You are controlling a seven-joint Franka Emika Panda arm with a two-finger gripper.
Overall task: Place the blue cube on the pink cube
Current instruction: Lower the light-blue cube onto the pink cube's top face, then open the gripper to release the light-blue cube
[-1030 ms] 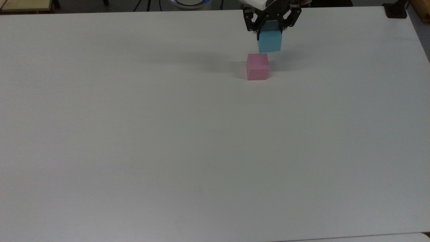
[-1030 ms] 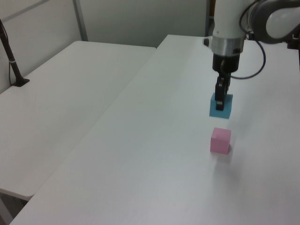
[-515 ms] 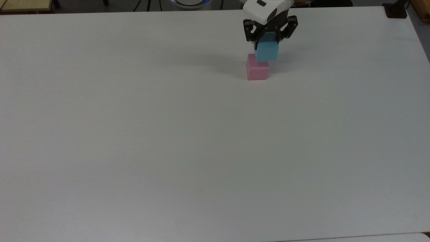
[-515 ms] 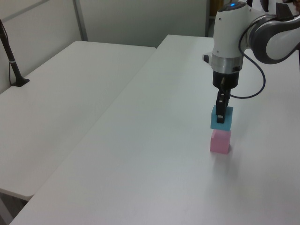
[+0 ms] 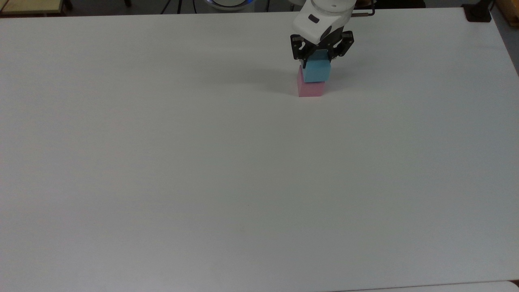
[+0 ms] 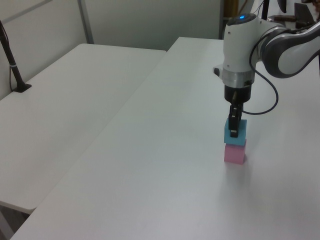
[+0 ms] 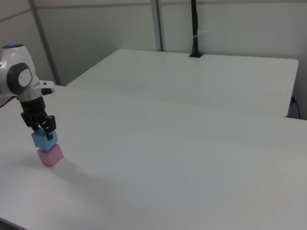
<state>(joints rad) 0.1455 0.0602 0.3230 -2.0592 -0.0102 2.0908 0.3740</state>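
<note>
Right, I see the gripper [image 5: 316,61] clamped on the blue cube [image 5: 316,71], fingers pointing straight down. Blue cube sits directly over the pink cube [image 5: 310,89]; in the left view the blue cube [image 6: 235,133] looks seated on the pink cube [image 6: 234,154], faces roughly lined up, though I cannot tell if full contact is made. In the right view the blue cube [image 7: 45,139] is slightly offset on the pink cube [image 7: 51,155], gripper [image 7: 42,125] above it. Stack stands on the white table [image 5: 243,170] near its far edge in the top view, a bit toward the top view's right, well apart from the other edges. Second white table [image 6: 65,110] sits alongside in the left view.
</note>
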